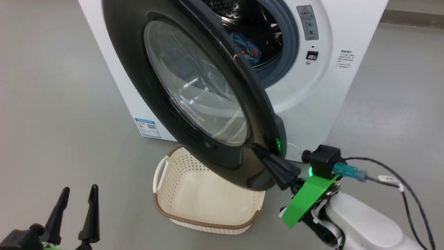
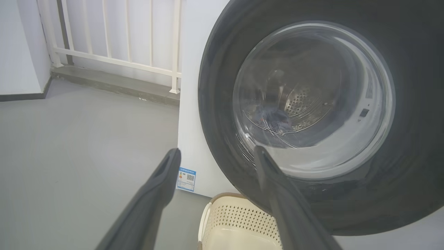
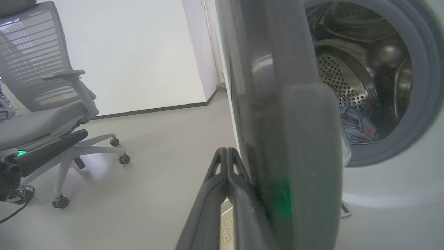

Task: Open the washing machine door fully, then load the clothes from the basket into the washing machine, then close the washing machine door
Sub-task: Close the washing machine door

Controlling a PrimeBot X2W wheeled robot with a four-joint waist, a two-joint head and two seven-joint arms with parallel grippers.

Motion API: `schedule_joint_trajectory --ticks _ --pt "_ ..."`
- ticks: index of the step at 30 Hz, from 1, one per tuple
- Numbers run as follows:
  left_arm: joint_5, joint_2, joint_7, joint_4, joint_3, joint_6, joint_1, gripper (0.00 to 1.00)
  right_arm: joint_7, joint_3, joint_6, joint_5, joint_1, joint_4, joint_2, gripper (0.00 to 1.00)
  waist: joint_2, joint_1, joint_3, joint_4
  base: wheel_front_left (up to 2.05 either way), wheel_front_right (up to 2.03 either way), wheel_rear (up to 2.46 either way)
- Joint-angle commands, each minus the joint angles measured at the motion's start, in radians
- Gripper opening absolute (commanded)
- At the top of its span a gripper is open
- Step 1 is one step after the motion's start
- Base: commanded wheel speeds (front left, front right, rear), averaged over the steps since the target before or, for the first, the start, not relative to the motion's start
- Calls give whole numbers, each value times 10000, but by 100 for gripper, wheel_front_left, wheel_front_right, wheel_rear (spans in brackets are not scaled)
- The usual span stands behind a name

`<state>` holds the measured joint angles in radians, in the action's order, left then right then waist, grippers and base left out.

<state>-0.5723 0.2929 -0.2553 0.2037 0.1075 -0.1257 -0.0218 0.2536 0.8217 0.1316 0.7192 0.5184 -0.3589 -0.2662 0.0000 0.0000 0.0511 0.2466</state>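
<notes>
Grey floor (image 1: 52,104) all round. An office chair (image 3: 45,104) is standing off by a white wall and a white railing (image 2: 114,34) is running behind the washing machine (image 1: 347,86). The door (image 1: 135,69) is standing part open, a glossy black ring round a clear domed window. It is covering much of the drum mouth and hanging over the basket (image 1: 204,223). The basket is sitting on the floor just in front of the machine, cream with a brown rim, its bare bottom showing. The clothes (image 1: 244,47) are lying inside the steel drum, blue with orange print. The right claw (image 1: 258,150) is resting against the door's lower outer edge, fingers pressed together and gripping nothing. The left claw (image 1: 79,189) is hanging low and well apart from the door, fingers spread wide, carrying nothing.
</notes>
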Motion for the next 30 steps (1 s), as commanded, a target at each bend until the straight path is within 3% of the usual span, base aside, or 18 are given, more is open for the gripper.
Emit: schedule_joint_trajectory --ticks 1,15,30 --pt "-33 327 -65 -230 -337 -50 -544 100 82 -424 -9 -176 -97 150 -130 0 0 0 151 -87 0 0 0" --pt "-244 700 -65 -491 -146 -50 -1050 100 82 -2447 -9 -1135 661 63 -294 0 0 0 1634 -430 0 0 0" --pt "-444 913 -65 -748 288 -50 -2146 100 82 -3073 -9 -1653 3026 -702 -623 0 0 0 3524 -582 0 0 0"
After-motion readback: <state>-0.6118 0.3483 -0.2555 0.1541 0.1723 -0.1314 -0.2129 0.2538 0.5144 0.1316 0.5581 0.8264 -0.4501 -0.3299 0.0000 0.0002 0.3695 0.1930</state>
